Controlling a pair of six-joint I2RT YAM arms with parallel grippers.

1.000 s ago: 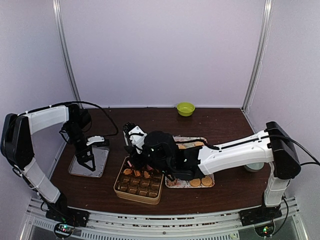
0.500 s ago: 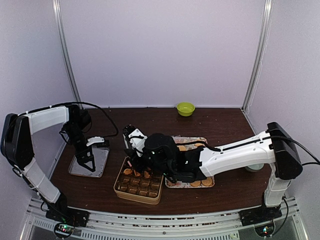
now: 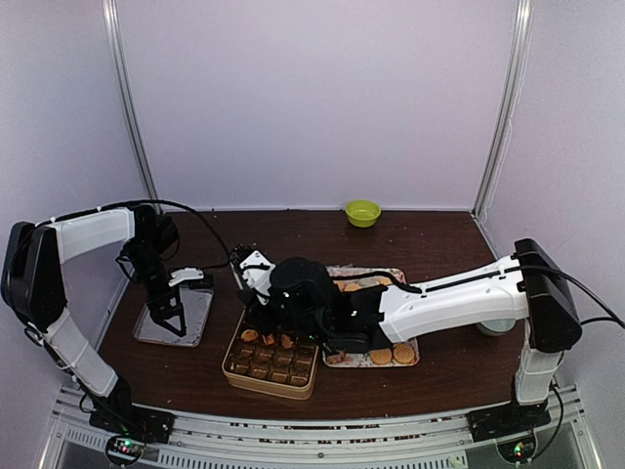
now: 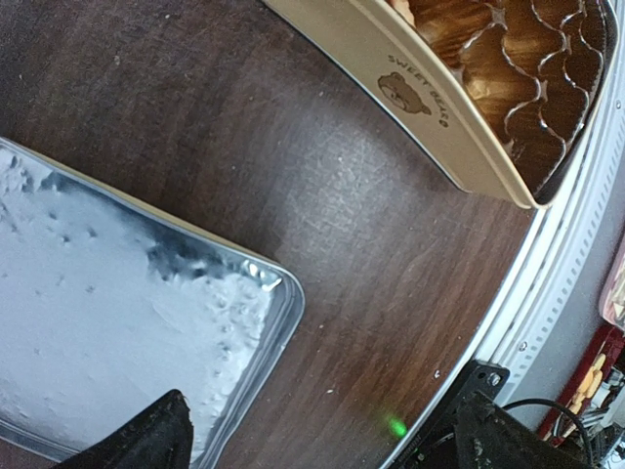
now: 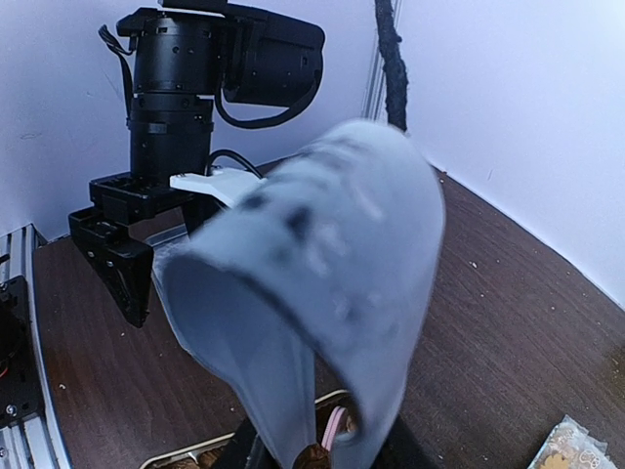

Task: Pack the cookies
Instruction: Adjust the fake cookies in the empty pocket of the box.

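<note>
R gripper [image 3: 252,270]: wrist view mostly blocked by a blurred pale shape close to the lens; a pink piece [image 5: 336,426], prob. a cookie, showed low in that view, but whether the fingers were apart, together or clamped on it could not be told; L gripper [image 4: 322,437]: fingers [image 4: 146,442] wide apart, nothing between them, hovering over a corner of the silver tray [image 4: 98,322]; R gripper sat above the far-left corner of the tin [image 3: 271,379], pointing toward the L arm; tin's far row already held a few cookies [image 3: 268,338]; nearer rows looked like brown paper cups [image 4: 508,68], contents unclear; loose cookies [image 3: 392,355] lay on the patterned tray [image 3: 337,360] just right of the tin, i.e. to the right of the R fingers and partly under the R forearm; they are round, so no long axis to line up with; R arm clearly nearer to both tin and supply; L arm well apart, w/ bare table [image 4: 322,225] between its tray and the tin; green bowl [image 3: 362,212] far back, not involved; judged next move: either lower into a cup or swing back right for another piece; vs. 1 s earlier: R wrist had shifted slightly left; L arm unchanged.
</note>
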